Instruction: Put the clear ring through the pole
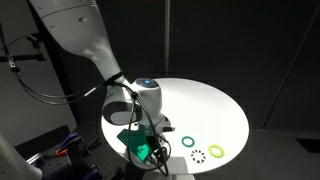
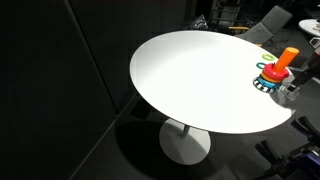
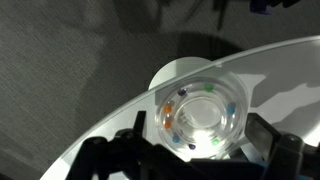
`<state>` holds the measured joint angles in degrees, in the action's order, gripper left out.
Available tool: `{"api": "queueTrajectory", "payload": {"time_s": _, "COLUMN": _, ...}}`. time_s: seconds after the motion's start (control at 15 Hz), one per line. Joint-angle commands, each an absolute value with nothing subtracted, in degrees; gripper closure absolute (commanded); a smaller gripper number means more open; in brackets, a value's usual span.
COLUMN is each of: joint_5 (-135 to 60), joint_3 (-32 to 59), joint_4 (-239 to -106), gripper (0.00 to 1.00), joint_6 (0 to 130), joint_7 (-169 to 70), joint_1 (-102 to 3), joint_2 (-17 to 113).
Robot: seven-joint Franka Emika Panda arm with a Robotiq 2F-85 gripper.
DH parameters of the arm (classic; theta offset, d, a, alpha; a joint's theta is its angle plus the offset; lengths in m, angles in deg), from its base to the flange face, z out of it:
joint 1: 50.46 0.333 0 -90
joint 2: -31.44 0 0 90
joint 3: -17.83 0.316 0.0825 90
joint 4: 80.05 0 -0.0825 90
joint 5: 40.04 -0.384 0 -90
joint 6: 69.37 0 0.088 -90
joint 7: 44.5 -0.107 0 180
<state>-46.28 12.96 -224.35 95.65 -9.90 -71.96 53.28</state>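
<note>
In the wrist view a clear ring [image 3: 200, 112] with small coloured beads in its rim sits between my two black fingers. My gripper [image 3: 200, 138] is open on its sides, above the table edge. In an exterior view my gripper [image 1: 142, 150] hangs over the front left edge of the white table [image 1: 215, 105]. Another dotted, clear-looking ring [image 1: 198, 155] lies on the table to its right. The pole [image 2: 285, 60], orange on a black-and-white spotted base [image 2: 268, 84], stands near the table's rim. The pole does not show in the wrist view.
A dark green ring [image 1: 189, 141] and a yellow-green ring [image 1: 216, 150] lie beside the dotted ring. The table's round white foot [image 3: 180, 72] shows below the edge, on grey carpet. Dark curtains surround the table [image 2: 200, 80].
</note>
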Motion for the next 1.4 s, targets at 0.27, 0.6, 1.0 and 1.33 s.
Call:
{"api": "queueTrajectory", "payload": {"time_s": 0.27, "joint_5": -44.7, "joint_3": 15.0, "joint_4": -222.7, "gripper": 0.00, "joint_6": 95.5, "joint_7": -10.7, "joint_1": -74.3, "joint_2": 54.9}}
{"api": "queueTrajectory", "payload": {"time_s": 0.6, "joint_5": -44.3, "joint_3": 14.7, "joint_4": -222.6, "gripper": 0.34, "joint_6": 95.6, "joint_7": -11.0, "joint_1": -74.1, "joint_2": 55.1}}
{"api": "queueTrajectory", "payload": {"time_s": 1.0, "joint_5": -44.3, "joint_3": 14.5, "joint_4": -222.1, "gripper": 0.52, "joint_6": 95.4, "joint_7": -11.2, "joint_1": -74.0, "joint_2": 54.8}}
{"api": "queueTrajectory", "payload": {"time_s": 1.33, "joint_5": -44.6, "joint_3": 14.8, "joint_4": -222.2, "gripper": 0.31, "joint_6": 94.9, "joint_7": -10.8, "joint_1": -74.4, "joint_2": 54.4}}
